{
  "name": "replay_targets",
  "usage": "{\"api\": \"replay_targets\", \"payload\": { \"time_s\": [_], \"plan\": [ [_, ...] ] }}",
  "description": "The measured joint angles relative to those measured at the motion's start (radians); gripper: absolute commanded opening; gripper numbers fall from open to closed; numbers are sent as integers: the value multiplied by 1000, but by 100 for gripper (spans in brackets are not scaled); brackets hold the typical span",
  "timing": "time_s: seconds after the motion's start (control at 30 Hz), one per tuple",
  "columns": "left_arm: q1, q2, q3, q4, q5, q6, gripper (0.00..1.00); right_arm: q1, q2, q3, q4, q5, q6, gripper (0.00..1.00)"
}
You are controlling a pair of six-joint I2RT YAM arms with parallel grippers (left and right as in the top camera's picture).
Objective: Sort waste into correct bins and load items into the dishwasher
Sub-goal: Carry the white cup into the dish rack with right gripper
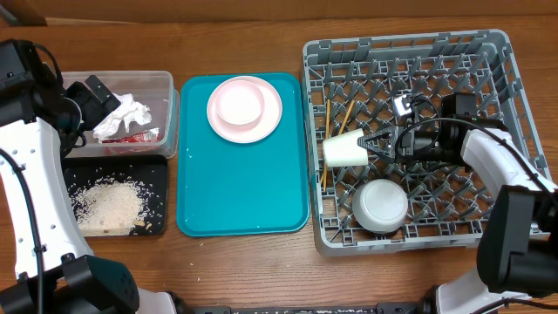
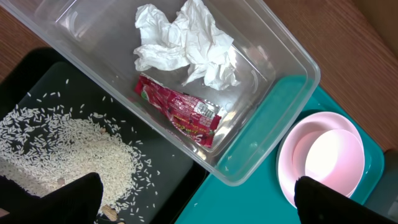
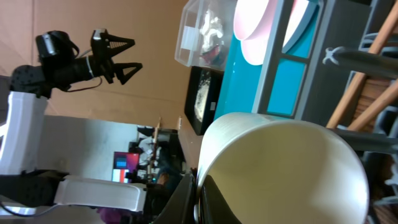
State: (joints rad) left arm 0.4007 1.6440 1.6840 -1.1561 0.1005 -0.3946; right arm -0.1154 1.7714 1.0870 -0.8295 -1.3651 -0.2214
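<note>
Tightly, right claw point(image 1: 372, 144) grips cream cup point(image 1: 343, 149), left claw point(image 1: 94, 105) gaping

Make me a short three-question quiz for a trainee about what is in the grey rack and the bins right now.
1. True or false: the pale grey-green bowl lies inside the large square grey plastic dish rack.
2. The right gripper is shut on: A) that bowl B) the small cream cup C) the rack's wall.
3. Fill in: the crumpled white paper napkin and the small red snack wrapper lie in the ____ rectangular plastic tub.
Key: 1 true; 2 B; 3 clear.
</note>
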Motion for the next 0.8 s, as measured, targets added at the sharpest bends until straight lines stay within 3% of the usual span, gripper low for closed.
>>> {"api": "replay_targets", "payload": {
  "time_s": [0.8],
  "plan": [
    [0,0,0,0,0,0,100,6,6,-1,29,-30,16,4]
  ]
}}
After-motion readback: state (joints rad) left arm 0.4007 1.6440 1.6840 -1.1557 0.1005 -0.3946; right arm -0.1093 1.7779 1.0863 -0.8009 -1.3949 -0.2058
